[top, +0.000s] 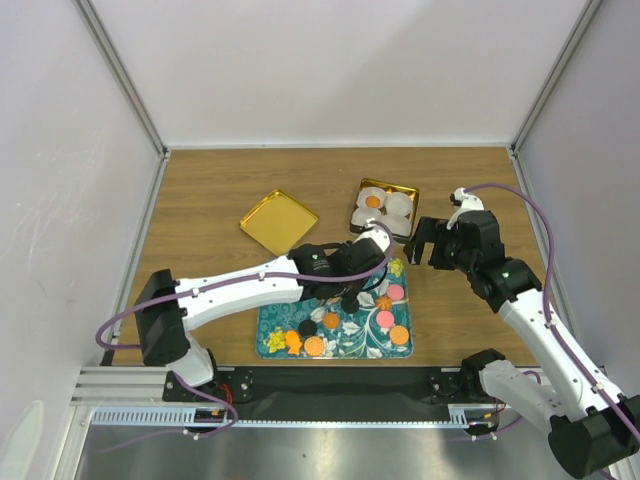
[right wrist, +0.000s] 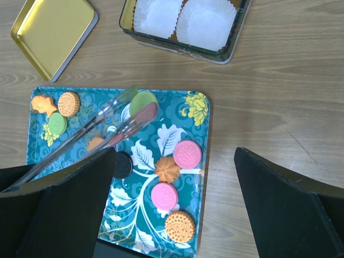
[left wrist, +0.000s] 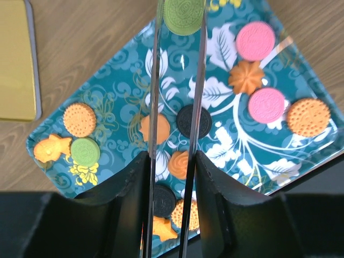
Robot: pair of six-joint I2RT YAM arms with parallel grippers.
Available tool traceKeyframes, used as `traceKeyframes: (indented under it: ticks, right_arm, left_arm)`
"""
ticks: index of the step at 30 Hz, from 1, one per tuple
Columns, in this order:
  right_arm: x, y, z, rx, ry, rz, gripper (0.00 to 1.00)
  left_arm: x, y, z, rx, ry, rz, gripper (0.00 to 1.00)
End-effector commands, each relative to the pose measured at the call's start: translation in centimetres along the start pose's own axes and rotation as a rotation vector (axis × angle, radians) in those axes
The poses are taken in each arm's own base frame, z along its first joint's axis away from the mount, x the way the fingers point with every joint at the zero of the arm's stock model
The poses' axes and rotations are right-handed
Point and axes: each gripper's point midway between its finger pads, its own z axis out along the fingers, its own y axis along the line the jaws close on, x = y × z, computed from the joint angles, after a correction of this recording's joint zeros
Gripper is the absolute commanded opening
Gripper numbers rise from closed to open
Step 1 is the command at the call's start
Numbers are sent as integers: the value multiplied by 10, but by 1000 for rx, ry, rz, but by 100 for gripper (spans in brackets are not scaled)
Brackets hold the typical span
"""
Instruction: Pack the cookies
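My left gripper is shut on clear plastic tongs. The tong tips pinch a green cookie above the far end of the teal flowered tray. The same green cookie shows in the right wrist view. Several cookies lie on the tray: pink, black, orange and another green one. My right gripper is open and empty, hovering over the tray's right edge. In the top view it is right of the left gripper.
A gold tin with white pleated paper cups stands beyond the tray; one cup holds an orange cookie. The gold lid lies to its left. Walls close in the table on three sides.
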Motion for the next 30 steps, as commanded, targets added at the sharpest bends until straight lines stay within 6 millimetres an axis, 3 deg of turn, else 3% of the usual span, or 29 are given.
traceKeyframes:
  ticks: [1,9,10,12,13,17,25,30]
  right_arm:
    - [-19,7,-9,-18,-54,-5,100]
    - [-28,3,-15,16,-76,3,100]
    - [-29,3,-15,20,-78,8,100]
    - [-33,1,-19,35,-89,11,100]
    - [-34,0,-21,41,-93,17,100]
    - [-46,0,-33,59,-127,32,100]
    - [-62,2,-52,69,-171,47,100]
    - [-64,0,-59,82,-180,42,100]
  left_arm:
    - [-43,6,-20,-5,-111,-28,42]
    - [-111,19,-19,1,-193,-71,42]
    - [-113,22,-7,-12,-177,-70,42]
    - [-132,26,-6,-22,-204,-80,42]
    - [-133,28,11,-38,-182,-76,42]
    - [-158,33,33,-64,-210,-82,42]
    - [-179,41,83,-91,-236,-88,44]
    - [-176,44,109,-93,-212,-91,43]
